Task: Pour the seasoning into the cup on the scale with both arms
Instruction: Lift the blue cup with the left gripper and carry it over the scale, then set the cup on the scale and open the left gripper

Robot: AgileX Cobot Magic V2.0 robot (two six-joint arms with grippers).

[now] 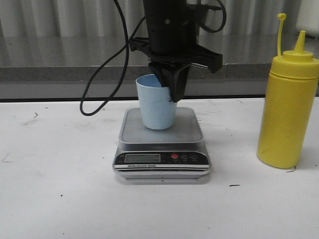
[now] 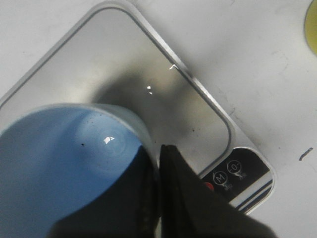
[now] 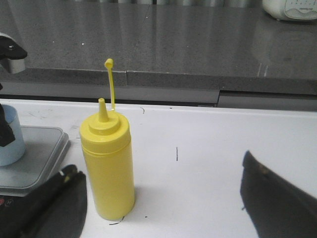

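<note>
Three cams: one low out front, one on each wrist
Front cam sits low and level, facing the scale [image 1: 162, 144] at 12 o'clock with the seasoning [image 1: 288, 112] near 2 o'clock. Left wrist cam looks almost straight down, super close, into the cup [image 2: 69, 163]. Right wrist cam sits back, looking sideways, sharing the bottle and a scale corner with the front

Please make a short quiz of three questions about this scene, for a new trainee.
1. True or false: the cup stands on the scale.
2. Which gripper holds the cup's rim? A) left B) right C) none
3. Fill in: the bottle's cap is ____ the nozzle.

Key
1. True.
2. A: the left gripper pinches the rim, one finger inside; the right gripper is open, near the bottle.
3. Off; it hangs on its strap.
</note>
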